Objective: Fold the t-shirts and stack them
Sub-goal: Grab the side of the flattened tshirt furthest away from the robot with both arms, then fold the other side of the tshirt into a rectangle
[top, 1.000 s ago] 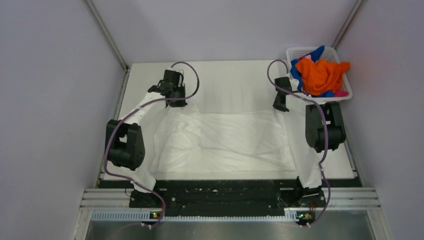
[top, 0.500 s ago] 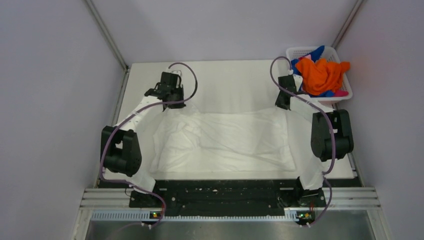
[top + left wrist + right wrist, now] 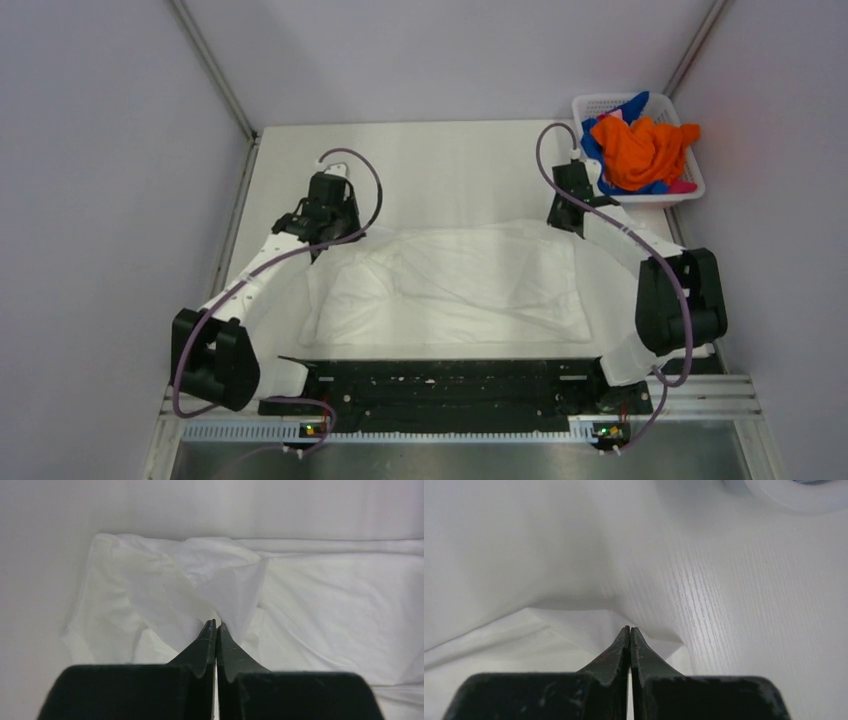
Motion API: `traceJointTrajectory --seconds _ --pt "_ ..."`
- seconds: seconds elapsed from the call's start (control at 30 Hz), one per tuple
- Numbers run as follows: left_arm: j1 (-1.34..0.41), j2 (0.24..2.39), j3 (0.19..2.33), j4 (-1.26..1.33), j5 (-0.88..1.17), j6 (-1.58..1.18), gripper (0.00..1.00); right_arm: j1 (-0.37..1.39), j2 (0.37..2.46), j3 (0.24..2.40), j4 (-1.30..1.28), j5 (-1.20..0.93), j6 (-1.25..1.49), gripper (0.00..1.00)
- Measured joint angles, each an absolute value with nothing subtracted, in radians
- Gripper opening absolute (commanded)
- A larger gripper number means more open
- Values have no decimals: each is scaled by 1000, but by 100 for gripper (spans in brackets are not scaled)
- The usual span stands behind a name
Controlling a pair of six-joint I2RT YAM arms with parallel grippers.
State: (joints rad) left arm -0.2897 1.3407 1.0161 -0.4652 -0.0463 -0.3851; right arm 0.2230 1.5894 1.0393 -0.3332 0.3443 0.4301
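A large white t-shirt (image 3: 450, 285) lies spread and wrinkled across the middle of the table. My left gripper (image 3: 333, 238) is at its far left corner. In the left wrist view the left gripper (image 3: 216, 623) is shut on a raised fold of the white t-shirt (image 3: 235, 580). My right gripper (image 3: 558, 225) is at the far right corner. In the right wrist view the right gripper (image 3: 629, 628) is shut on the edge of the white t-shirt (image 3: 574, 625). An orange t-shirt (image 3: 640, 150), a blue one (image 3: 632, 103) and a pink one (image 3: 683, 186) are heaped in the basket.
The white lattice basket (image 3: 590, 103) stands at the far right corner of the table, just beyond the right gripper; its rim (image 3: 794, 495) shows in the right wrist view. Grey walls enclose the table on three sides. Both arm bases sit at the near edge.
The right gripper has shut on the shirt's far right corner. The left gripper has drawn back toward the near left with its fold. Both elbows have dropped outward.
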Motion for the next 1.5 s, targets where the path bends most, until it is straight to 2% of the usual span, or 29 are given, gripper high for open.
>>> traceJointTrajectory --seconds 0.37,0.87,1.5 --pt "-390 1068 882 -556 -225 -528 0 252 1424 959 -435 394 464 0" --pt "-401 786 841 -750 -287 -684 0 254 1232 871 -547 402 509 0" --pt "-404 718 683 -958 -174 -874 0 267 1177 677 -613 342 574 0"
